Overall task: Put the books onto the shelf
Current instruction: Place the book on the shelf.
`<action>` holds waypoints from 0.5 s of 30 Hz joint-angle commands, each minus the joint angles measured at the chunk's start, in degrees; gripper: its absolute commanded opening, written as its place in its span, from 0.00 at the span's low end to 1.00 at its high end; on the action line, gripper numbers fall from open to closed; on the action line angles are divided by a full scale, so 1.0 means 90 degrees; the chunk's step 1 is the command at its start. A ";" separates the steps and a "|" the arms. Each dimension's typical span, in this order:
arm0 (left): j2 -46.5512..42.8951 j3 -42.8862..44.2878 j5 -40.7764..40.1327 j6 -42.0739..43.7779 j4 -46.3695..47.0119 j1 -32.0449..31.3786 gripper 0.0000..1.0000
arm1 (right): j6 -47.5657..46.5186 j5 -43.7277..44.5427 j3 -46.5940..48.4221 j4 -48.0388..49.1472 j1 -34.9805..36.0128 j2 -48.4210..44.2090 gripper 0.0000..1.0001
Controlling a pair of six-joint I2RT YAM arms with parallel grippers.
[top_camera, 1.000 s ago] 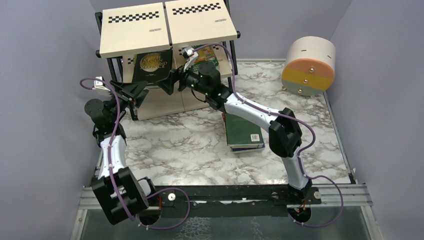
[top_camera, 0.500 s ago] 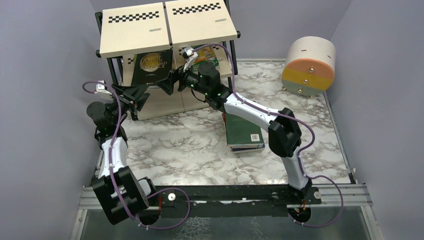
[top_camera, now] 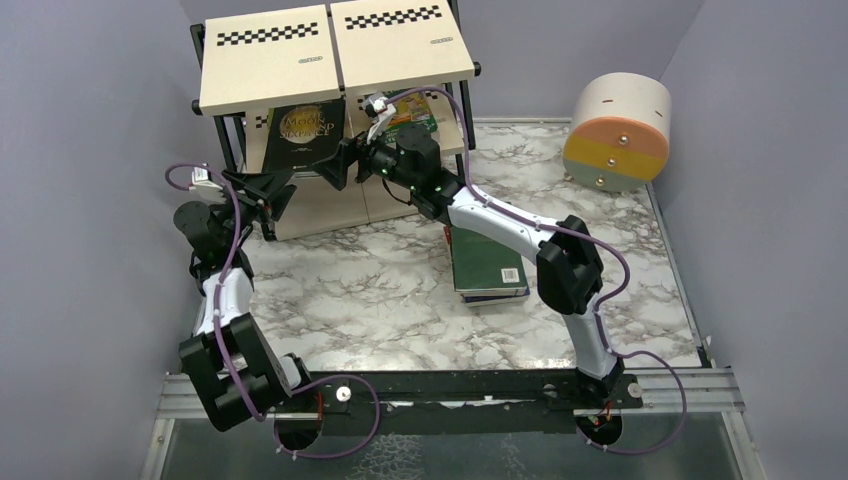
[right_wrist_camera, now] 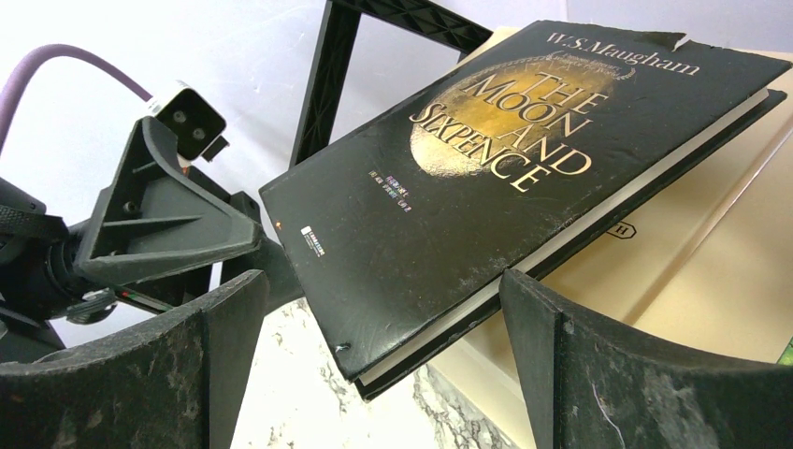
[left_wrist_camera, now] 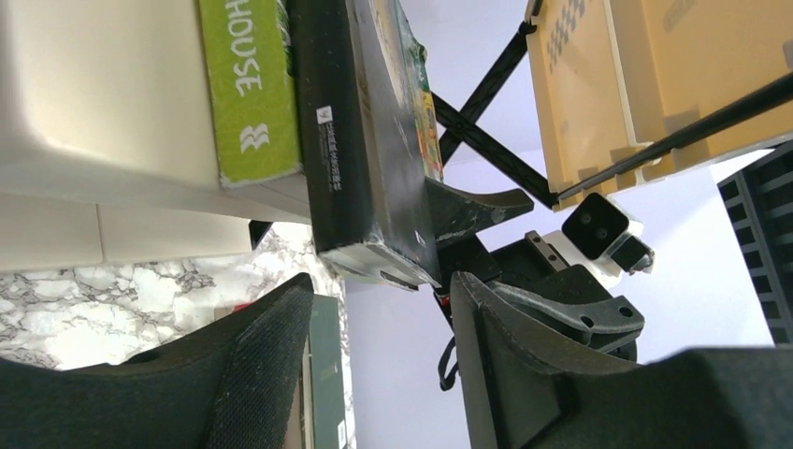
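1. The shelf (top_camera: 265,70) stands at about 11 o'clock on the table (top_camera: 350,290). Your work is on its middle tier.
2. The stack of books (top_camera: 487,262) lies flat near the table's middle, a little toward 3 o'clock, beneath the right arm. With that pile unshelved, I judge most of the task lies ahead of you.
3. The black book (top_camera: 303,130) with the gold title rests on the middle tier, its near end overhanging the board toward 6 o'clock. That overhang is your hazard: a knock from below or a sideways drag could tip it off onto the table.
4. The right gripper (top_camera: 328,168) sits at the book's 4 o'clock with its jaws spread wide. The book's corner lies between the fingers, but nothing is pinched. If you close off-centre, you may twist the cover instead of seating the book.
5. The left gripper (top_camera: 285,190) sits at the book's 7 o'clock, jaws roughly half apart and holding nothing. It is close to the right one, so crowding the corner risks a clash.
6. The right wrist view alone shows the book apparently tilted above the board. The left wrist view shows a green book (left_wrist_camera: 252,84) just beside it. Only the top and left wrist views show the stack.
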 commanded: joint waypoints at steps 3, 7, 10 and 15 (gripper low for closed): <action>0.0160 0.0056 -0.0175 -0.0141 0.0604 0.0068 0.47 | -0.0025 -0.0165 0.0168 -0.0028 0.0062 0.0105 0.92; 0.0247 0.0069 -0.0201 -0.0186 0.0670 0.0068 0.45 | -0.0024 -0.0165 0.0160 -0.0023 0.0062 0.0105 0.92; 0.0318 0.0086 -0.0222 -0.0223 0.0746 0.0069 0.44 | -0.0021 -0.0165 0.0163 -0.0017 0.0062 0.0100 0.92; 0.0430 0.0122 -0.0273 -0.0309 0.0883 0.0069 0.40 | -0.0021 -0.0175 0.0176 -0.0023 0.0062 0.0105 0.92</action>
